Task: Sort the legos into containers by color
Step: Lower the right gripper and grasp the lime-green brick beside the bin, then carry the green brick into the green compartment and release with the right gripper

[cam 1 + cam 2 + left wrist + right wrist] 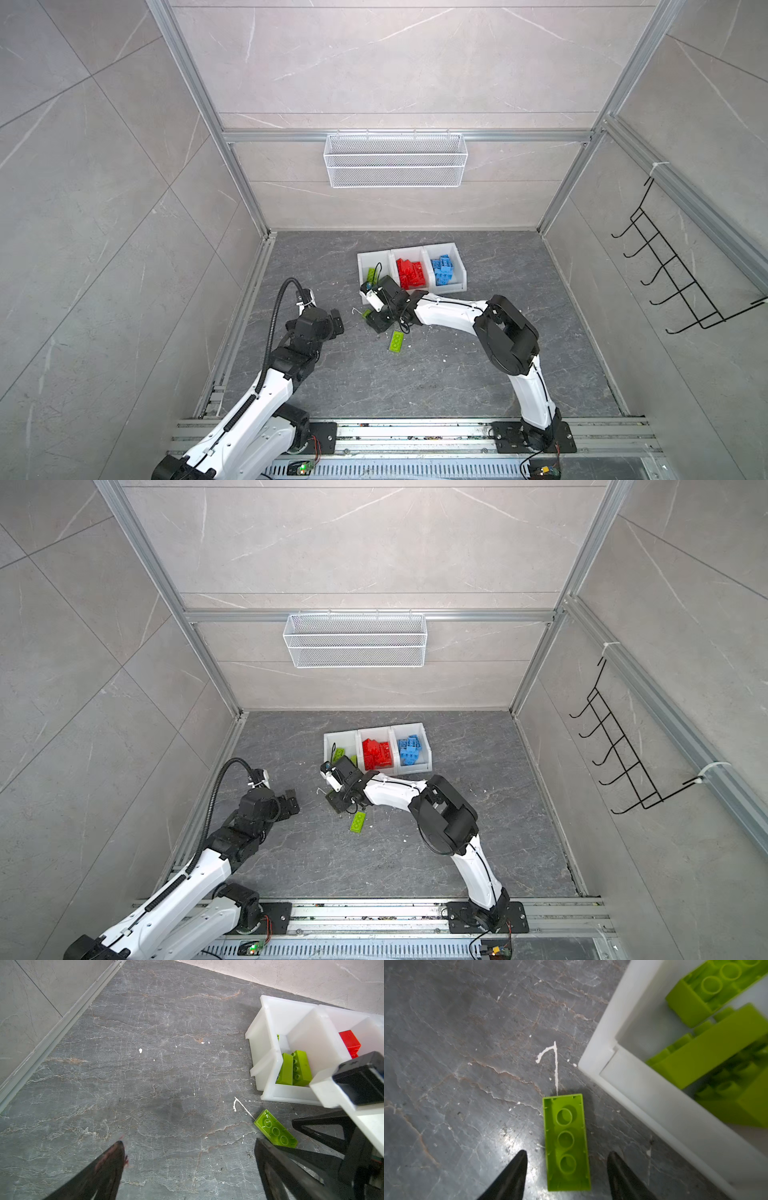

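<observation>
Lime-green hard plastic, the rectangular lego brick [566, 1142] lies hollow side up on the dark grey marbled tabletop [456, 1084]. It sits just in front of the green-holding end bin of the row of three joined white plastic containers [623, 1076], near its low front but not touching it. I judge the brick light, rigid and rather slick, and unlikely to be harmed by a squeeze. The best hold looks to be across the two long sides, about mid-length, so it cannot swivel.

The right gripper [568, 1153] stands astride it, black fingers partly spread with a gap on each side, gripping nothing. Its arm reaches across in front of the containers, wrist turned downward. A second lime-green brick [397, 341] lies farther out from the containers. The left gripper [189, 1142], spread wide and empty, hovers off to the side of the containers, beyond their green end.
</observation>
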